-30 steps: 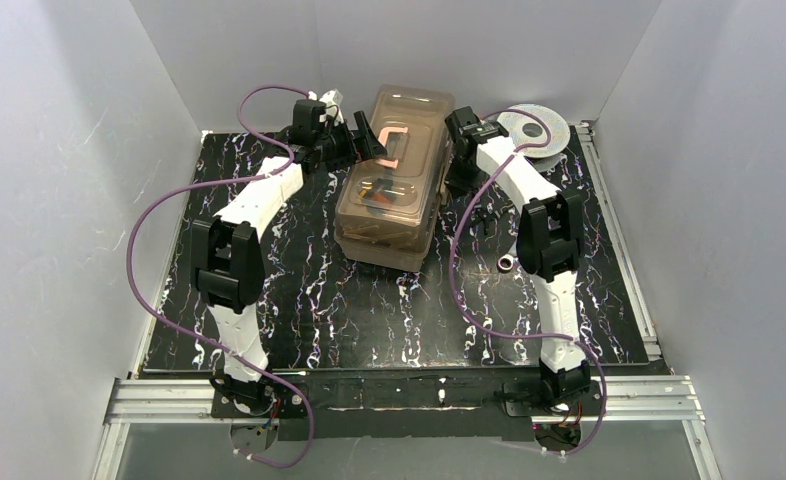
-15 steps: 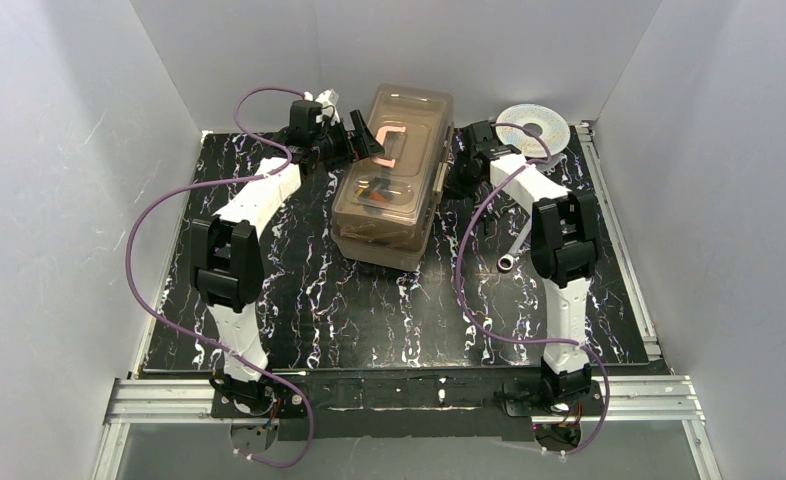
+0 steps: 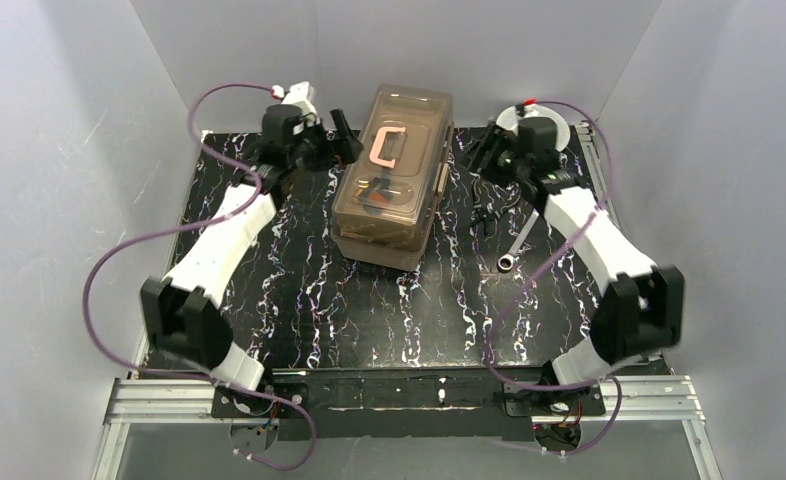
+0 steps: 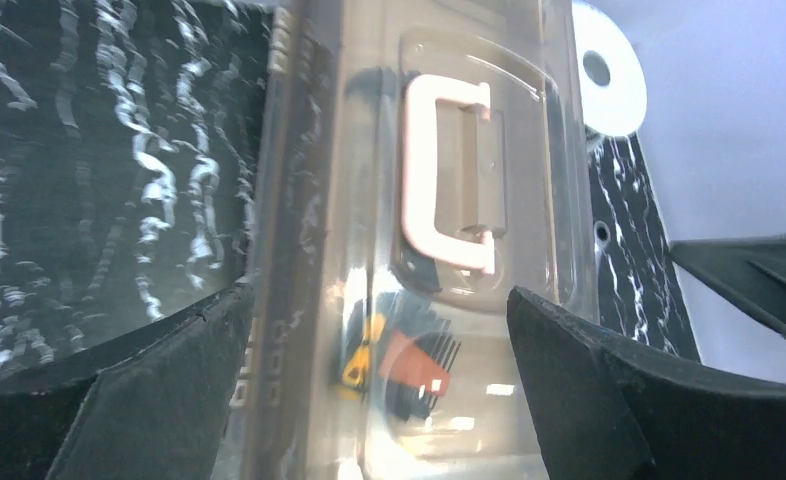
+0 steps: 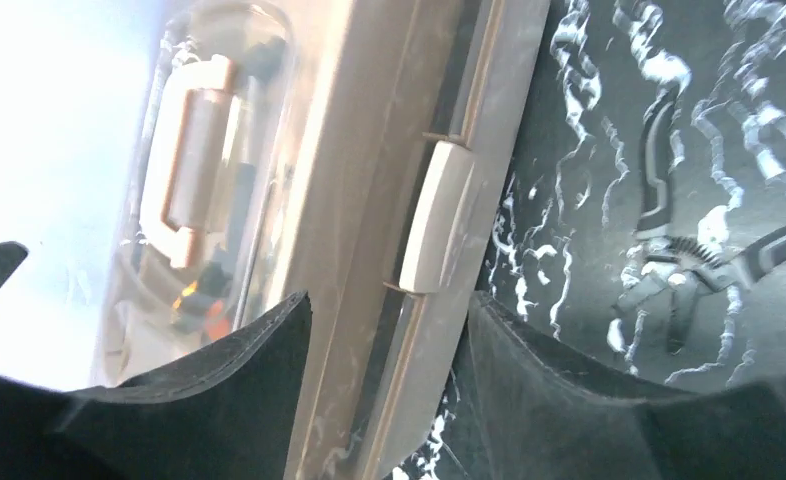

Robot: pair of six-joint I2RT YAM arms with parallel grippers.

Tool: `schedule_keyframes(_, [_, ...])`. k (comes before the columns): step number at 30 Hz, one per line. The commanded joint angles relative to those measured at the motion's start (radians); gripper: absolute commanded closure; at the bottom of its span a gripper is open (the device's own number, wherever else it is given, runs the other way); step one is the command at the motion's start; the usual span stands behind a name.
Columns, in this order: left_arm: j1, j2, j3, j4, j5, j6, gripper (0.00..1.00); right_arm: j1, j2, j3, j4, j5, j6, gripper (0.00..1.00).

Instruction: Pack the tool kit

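The beige toolbox (image 3: 389, 215) stands at the back middle of the table, its translucent brown lid (image 3: 401, 120) down and its cream handle (image 3: 386, 147) lying flat. Yellow and red tools (image 4: 401, 358) show blurred through the lid. My left gripper (image 3: 343, 134) hangs open just left of the box's far end; in its wrist view the left gripper (image 4: 379, 295) frames the lid and handle (image 4: 447, 190). My right gripper (image 3: 487, 152) is open to the right of the box, its jaws (image 5: 389, 297) framing the cream side latch (image 5: 436, 216). Pliers (image 3: 483, 214) lie on the table.
A silver socket tool (image 3: 515, 249) lies right of the box, near the pliers (image 5: 671, 245). A round silver spool (image 3: 557, 127) sits at the back right corner, partly behind my right arm. Grey walls close in the table on three sides.
Both arms swung outward, elbows dropping toward the table's sides. The left gripper rose, still open, to the box's left. The right gripper drew back to the right and opened.
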Motion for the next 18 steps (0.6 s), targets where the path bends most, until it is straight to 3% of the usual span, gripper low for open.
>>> schedule_keyframes(1, [0.006, -0.255, -0.179, 0.09, -0.264, 0.035, 0.02, -0.014, -0.236, -0.198, 0.158, 0.151, -0.059, 0.31])
schedule_keyframes(5, [0.008, -0.455, -0.464, 0.241, -0.454, 0.018, 0.02, -0.014, -0.39, -0.377, 0.303, 0.357, -0.149, 0.32])
schedule_keyframes(11, [-0.009, -0.656, -0.849, 0.476, -0.706, 0.128, 0.02, -0.012, -0.6, -0.802, 0.793, 0.374, -0.554, 0.2])
schedule_keyframes(14, [-0.029, -0.684, -0.99, 0.611, -0.734, 0.191, 0.02, -0.015, -0.642, -0.861, 0.81, 0.508, -0.53, 0.32])
schedule_keyframes(16, [-0.048, -0.678, -1.055, 0.659, -0.731, 0.238, 0.02, -0.017, -0.656, -0.894, 0.822, 0.526, -0.617, 0.2])
schedule_keyframes(18, [-0.067, -0.664, -1.114, 0.709, -0.728, 0.305, 0.02, -0.02, -0.65, -0.936, 0.843, 0.628, -0.659, 0.18])
